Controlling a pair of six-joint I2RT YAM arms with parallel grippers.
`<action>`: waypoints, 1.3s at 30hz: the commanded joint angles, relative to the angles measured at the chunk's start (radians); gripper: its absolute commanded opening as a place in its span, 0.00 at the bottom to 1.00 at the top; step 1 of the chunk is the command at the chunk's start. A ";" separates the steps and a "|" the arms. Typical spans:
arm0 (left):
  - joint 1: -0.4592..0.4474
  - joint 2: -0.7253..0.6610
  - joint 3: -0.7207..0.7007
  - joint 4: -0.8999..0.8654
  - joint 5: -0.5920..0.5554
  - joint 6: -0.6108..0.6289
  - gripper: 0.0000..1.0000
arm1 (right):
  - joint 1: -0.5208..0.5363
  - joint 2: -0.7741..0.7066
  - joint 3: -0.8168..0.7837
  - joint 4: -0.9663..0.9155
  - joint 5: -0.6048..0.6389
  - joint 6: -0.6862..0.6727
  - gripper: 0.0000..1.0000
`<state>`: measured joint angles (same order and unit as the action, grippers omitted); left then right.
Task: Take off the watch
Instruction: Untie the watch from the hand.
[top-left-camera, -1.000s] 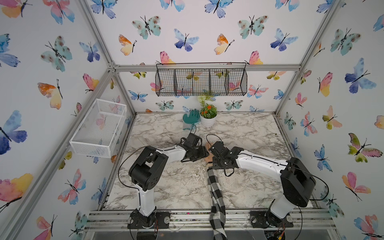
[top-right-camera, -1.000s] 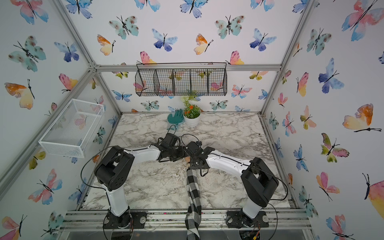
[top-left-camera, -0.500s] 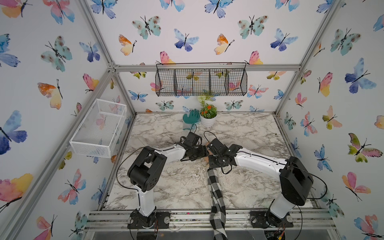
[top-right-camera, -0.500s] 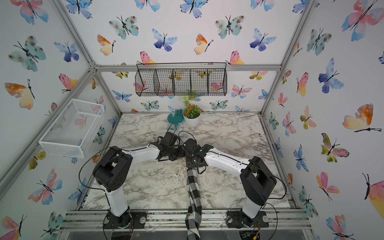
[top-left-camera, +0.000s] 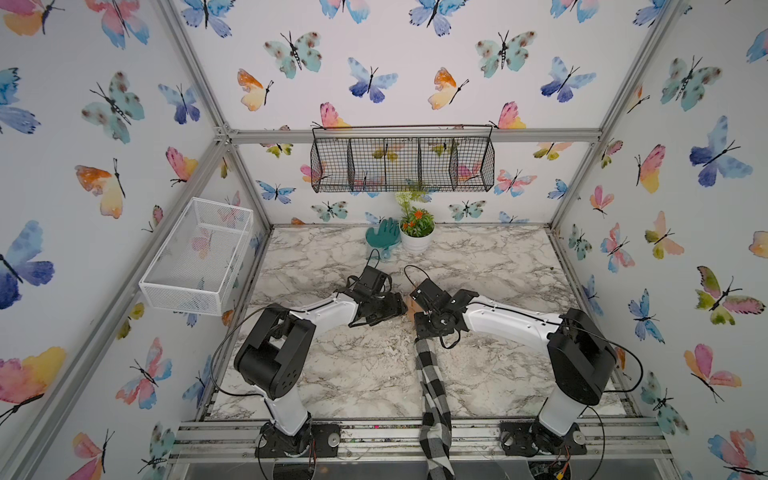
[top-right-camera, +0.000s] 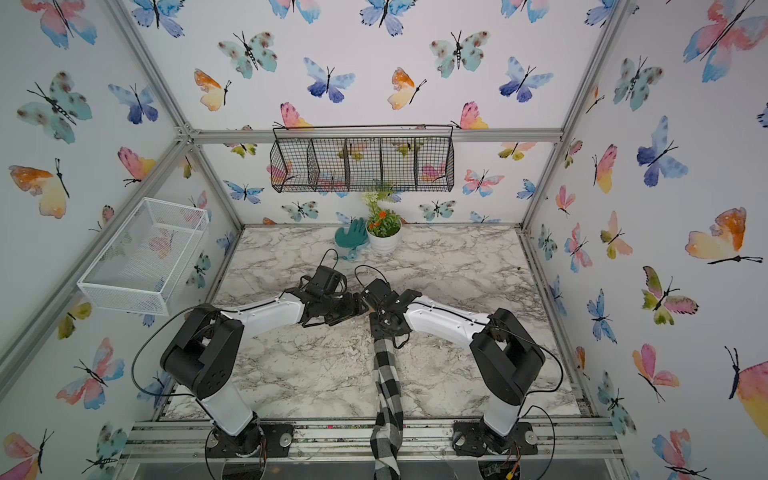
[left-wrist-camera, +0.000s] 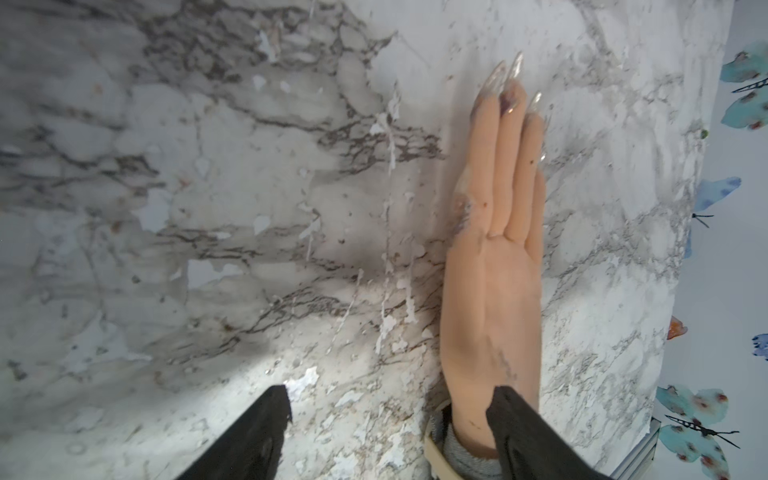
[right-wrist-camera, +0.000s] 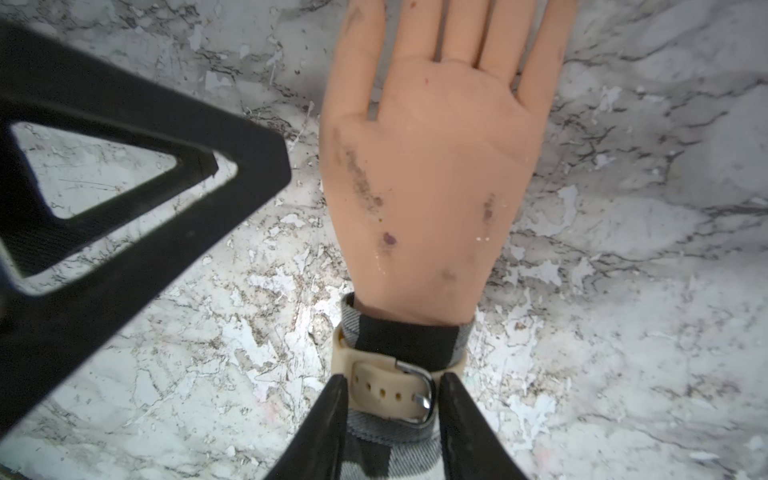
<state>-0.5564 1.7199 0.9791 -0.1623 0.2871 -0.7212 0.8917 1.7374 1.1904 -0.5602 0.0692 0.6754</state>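
A tan mannequin hand (right-wrist-camera: 432, 174) lies flat on the marble table (top-left-camera: 498, 266), its arm in a black-and-white checked sleeve (top-left-camera: 432, 386). The watch (right-wrist-camera: 386, 390) is strapped round the wrist over the sleeve; its beige strap and silver buckle (right-wrist-camera: 422, 384) face up, and the case is hidden. My right gripper (right-wrist-camera: 392, 378) is shut on the buckled part of the strap, one finger against each side. My left gripper (left-wrist-camera: 390, 395) is open beside the wrist. One of its fingers (left-wrist-camera: 523, 432) is over the wrist next to the strap (left-wrist-camera: 436, 453), the other over bare table. In both top views the wrists hide the tips of both grippers.
A white potted plant (top-left-camera: 417, 235) and a teal hand-shaped object (top-left-camera: 382, 237) stand at the table's back edge. A black wire basket (top-left-camera: 403, 162) hangs on the back wall, and a white mesh basket (top-left-camera: 199, 253) on the left wall.
My left gripper has opened wider beside the wrist. Both wrists have shifted slightly to the left. The right gripper's hold on the strap looks the same.
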 joint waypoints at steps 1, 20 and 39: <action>-0.003 -0.029 -0.033 -0.007 0.021 0.015 0.79 | 0.007 0.027 -0.012 0.007 -0.018 -0.020 0.39; -0.046 0.079 0.049 0.087 0.043 0.005 0.78 | 0.006 0.011 -0.081 0.045 -0.002 -0.008 0.28; -0.060 0.132 -0.002 0.087 0.026 0.016 0.74 | -0.026 -0.059 -0.172 -0.028 0.124 0.138 0.44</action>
<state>-0.6064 1.8244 1.0042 -0.0135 0.3199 -0.7216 0.8753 1.6745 1.0519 -0.4198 0.1040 0.7845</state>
